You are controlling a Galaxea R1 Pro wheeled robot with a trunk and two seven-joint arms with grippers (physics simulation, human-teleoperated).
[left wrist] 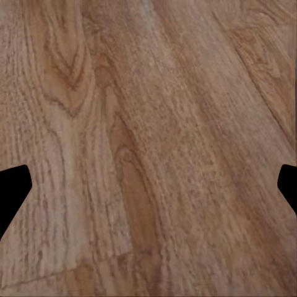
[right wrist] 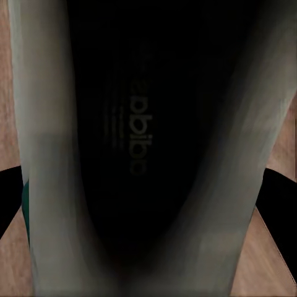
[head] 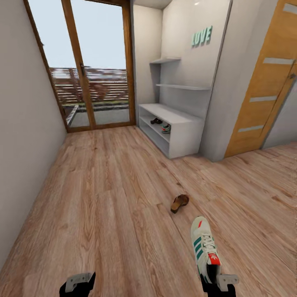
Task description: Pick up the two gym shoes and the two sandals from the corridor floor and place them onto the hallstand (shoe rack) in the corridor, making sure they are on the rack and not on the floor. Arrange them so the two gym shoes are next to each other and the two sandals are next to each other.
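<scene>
One gym shoe [head: 205, 246], cream with green stripes and a red tongue tab, lies toe-away at the lower right, its heel between the fingers of my right gripper [head: 219, 285]. The right wrist view looks straight into the gym shoe's dark insole [right wrist: 139, 124], and my right gripper [right wrist: 145, 195] is shut on the shoe's sides. A brown sandal [head: 180, 203] lies on the corridor floor [head: 107, 194] just beyond the shoe. In the hallstand [head: 170, 114], the upper slot holds another sandal [head: 156, 121] and another gym shoe [head: 166, 128] side by side. My left gripper [head: 78, 284] hangs open over bare planks [left wrist: 148, 148].
A grey wall runs along the left. A glass door with a wooden frame [head: 88, 66] closes the far end. An orange wooden door [head: 266, 90] stands right of the hallstand. Open floor lies between me and the rack.
</scene>
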